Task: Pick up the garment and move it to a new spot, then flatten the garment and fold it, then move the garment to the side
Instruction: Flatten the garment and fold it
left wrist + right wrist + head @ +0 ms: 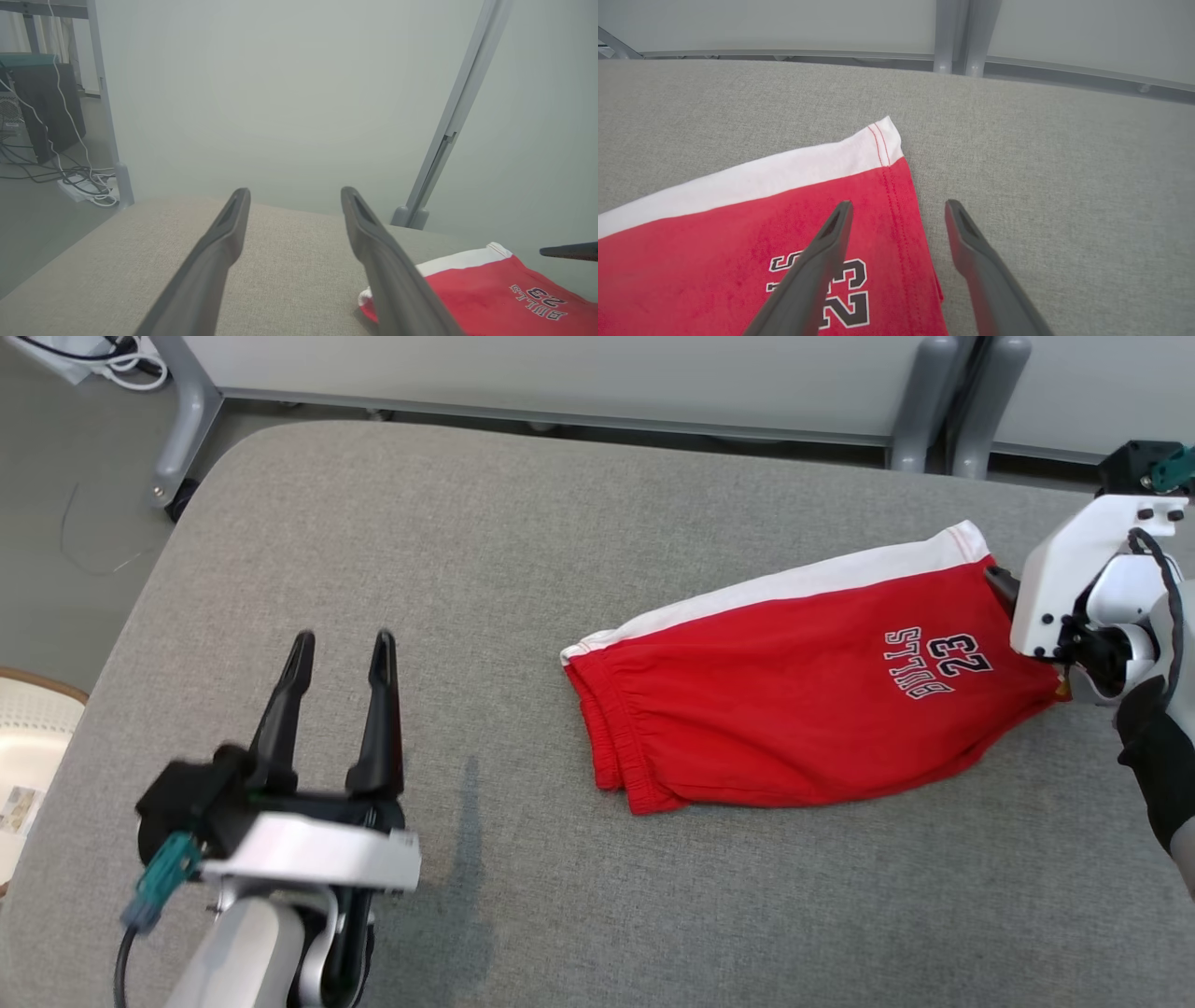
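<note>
The garment [803, 691] is a pair of red shorts with a white side stripe and "BULLS 23" print, lying folded on the grey padded table [523, 523], right of centre. My left gripper [341, 649] stands open over bare table, well left of the shorts, with nothing between its fingers. In the left wrist view the left gripper [295, 196] points past the garment [490, 298]. My right gripper [899, 207] is open above the hem edge of the garment [752, 233], one finger over the red cloth, the other over the table. In the head view its white wrist [1064, 579] sits at the shorts' right end.
Grey frame posts [920, 401] and a pale panel stand behind the table's far edge. Cables and a power strip [86, 186] lie on the floor at the left. A round pale object [28, 747] sits beside the table's left edge.
</note>
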Robot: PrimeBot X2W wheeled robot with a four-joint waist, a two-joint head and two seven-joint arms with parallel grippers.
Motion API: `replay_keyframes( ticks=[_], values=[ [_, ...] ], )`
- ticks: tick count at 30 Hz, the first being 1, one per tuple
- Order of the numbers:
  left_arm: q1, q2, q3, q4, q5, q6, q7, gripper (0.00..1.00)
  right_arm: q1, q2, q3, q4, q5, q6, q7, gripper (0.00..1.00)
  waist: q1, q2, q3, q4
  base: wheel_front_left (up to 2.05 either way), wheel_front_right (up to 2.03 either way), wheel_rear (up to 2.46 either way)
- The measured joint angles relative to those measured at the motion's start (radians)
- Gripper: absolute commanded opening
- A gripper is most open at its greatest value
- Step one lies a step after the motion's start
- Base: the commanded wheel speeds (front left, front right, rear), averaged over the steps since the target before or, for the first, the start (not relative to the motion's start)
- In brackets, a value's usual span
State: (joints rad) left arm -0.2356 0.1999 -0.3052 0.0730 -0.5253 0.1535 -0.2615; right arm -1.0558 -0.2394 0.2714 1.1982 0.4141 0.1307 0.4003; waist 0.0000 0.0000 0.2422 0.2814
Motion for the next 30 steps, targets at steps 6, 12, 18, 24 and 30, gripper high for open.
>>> replay_keyframes(
  ticks=[6, 12, 18, 24, 30],
  values=[
    [0.128, -0.039, 0.098, -0.024, 0.088, -0.112, 0.000, 1.00, -0.006, -0.017, -0.044, 0.053, -0.012, 0.000, 0.010, 1.00, 0.0000, 0.0000, 0.027, 0.021, 0.00, 0.00, 0.00],
    [0.176, -0.062, 0.131, 0.020, 0.139, -0.174, 0.000, 1.00, -0.012, -0.026, -0.099, 0.083, -0.053, 0.000, 0.032, 1.00, 0.0000, 0.0000, 0.041, 0.040, 0.00, 0.00, 0.00],
    [0.188, -0.088, 0.143, 0.048, 0.166, -0.206, 0.000, 1.00, 0.004, 0.007, -0.118, 0.084, -0.100, -0.001, 0.083, 1.00, 0.0000, 0.0000, 0.048, 0.049, 0.00, 0.00, 0.00],
    [0.185, -0.103, 0.149, 0.071, 0.177, -0.228, 0.000, 1.00, 0.020, -0.001, -0.143, 0.080, -0.169, 0.002, 0.084, 1.00, 0.0000, 0.0000, 0.050, 0.054, 0.00, 0.00, 0.00],
    [0.173, -0.114, 0.145, 0.083, 0.183, -0.238, 0.000, 1.00, 0.021, -0.042, -0.223, 0.085, -0.247, 0.002, -0.004, 1.00, 0.0000, 0.0000, 0.058, 0.058, 0.00, 0.00, 0.00]
  ],
)
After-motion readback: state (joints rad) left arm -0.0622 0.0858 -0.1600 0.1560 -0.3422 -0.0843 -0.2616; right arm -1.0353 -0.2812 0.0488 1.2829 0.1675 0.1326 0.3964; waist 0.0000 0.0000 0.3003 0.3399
